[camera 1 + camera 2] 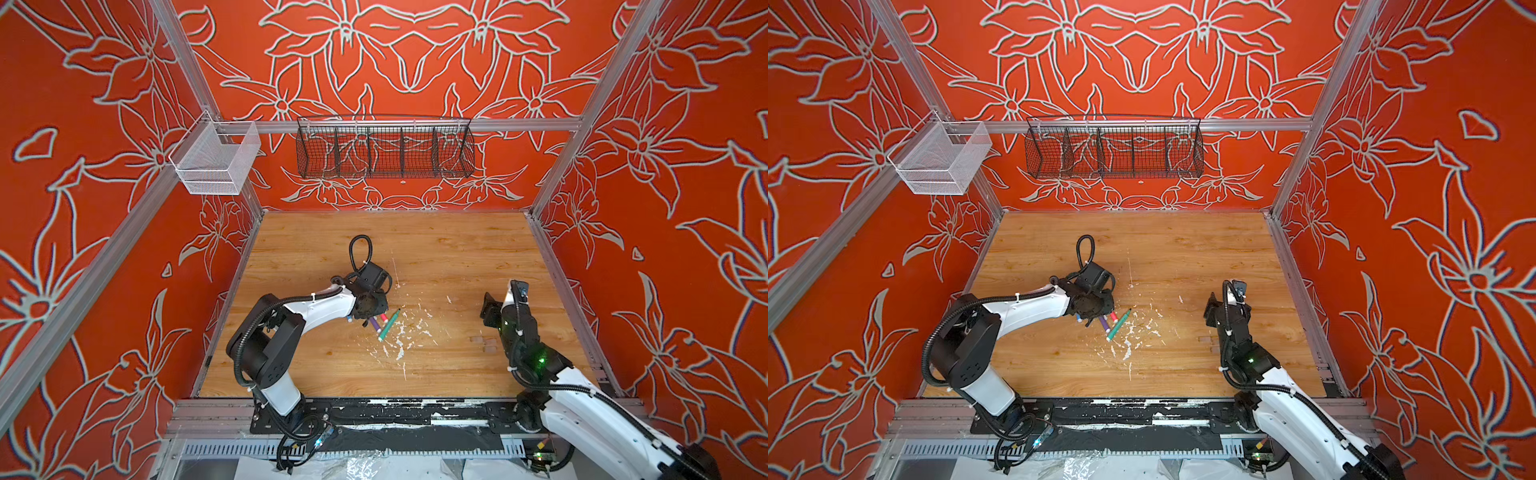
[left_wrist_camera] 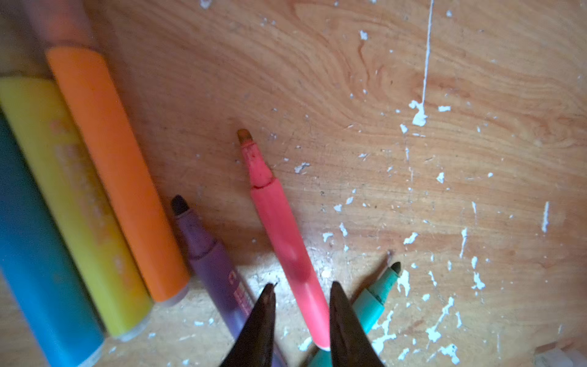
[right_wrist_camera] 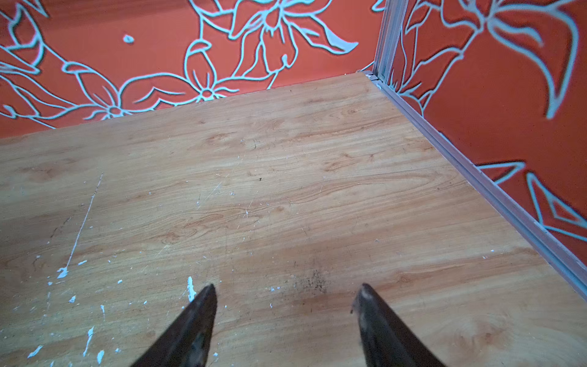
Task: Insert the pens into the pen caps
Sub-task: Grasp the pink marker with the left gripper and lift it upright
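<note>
The pink pen point(image 2: 279, 222) lies uncapped on the table point(image 1: 436, 249), left of centre, between the purple pen point(image 2: 209, 254) and the green pen point(image 2: 378, 295), both bare-tipped too. The left gripper point(image 2: 301, 289) straddles the pink pen's rear end with its jaws narrow. The left wrist view shows a sliver of wood between 1 finger and the barrel, so the jaws are not clamped on it.

That view alone shows the orange pen point(image 2: 117, 171), yellow pen point(image 2: 73, 203) and blue pen point(image 2: 35, 254) side by side, left of the purple pen. Both top views mostly hide these 3 under the gripper.

The top views show the pen caps point(image 1: 490, 343), faint clear stubs well to the right, beside the right arm. The right gripper point(image 3: 286, 289) hovers there, jaws wide, over bare wood. White flecks point(image 1: 399, 336) litter the table around the green pen.
</note>
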